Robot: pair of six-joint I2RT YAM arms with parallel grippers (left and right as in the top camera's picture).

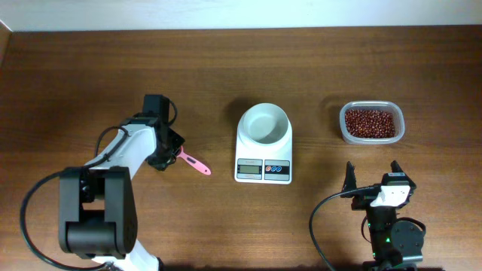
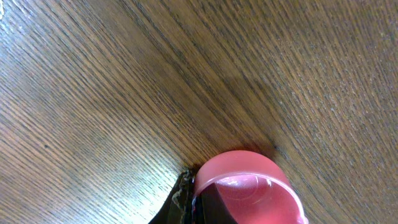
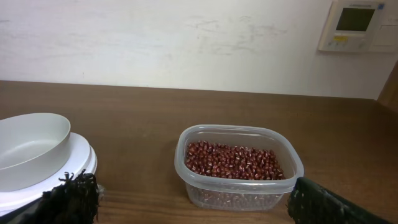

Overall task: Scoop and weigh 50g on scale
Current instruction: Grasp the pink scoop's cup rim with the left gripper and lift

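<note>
**Ana:** Which tool has the pink scoop (image 1: 194, 164)?

**Ben:** The left tool (image 1: 167, 154). It is squeezed shut on the scoop, low over the table (image 1: 226, 60). The scoop sticks out from it. It points to the right and a little back toward the robot.

**Ana:** And the other one?

**Ben:** The right tool (image 1: 373, 175) is wide open and holds nothing.

**Ana:** Where is the scale (image 1: 263, 169)?

**Ben:** In the middle of the table, to the right of the left tool. It is near the tip of the scoop but not touching it. Its white bowl (image 1: 263, 123) looks empty.

**Ana:** And the beans?

**Ben:** The tub of red beans (image 1: 370, 123) is on the far right, past the scale. It is well apart from the scoop. The right tool is much nearer to it.

**Ana:** So what matters next?

**Ben:** The scale sits between the scoop and the beans. I think the scoop must go right, over or around the scale, to reach the beans first.
</note>
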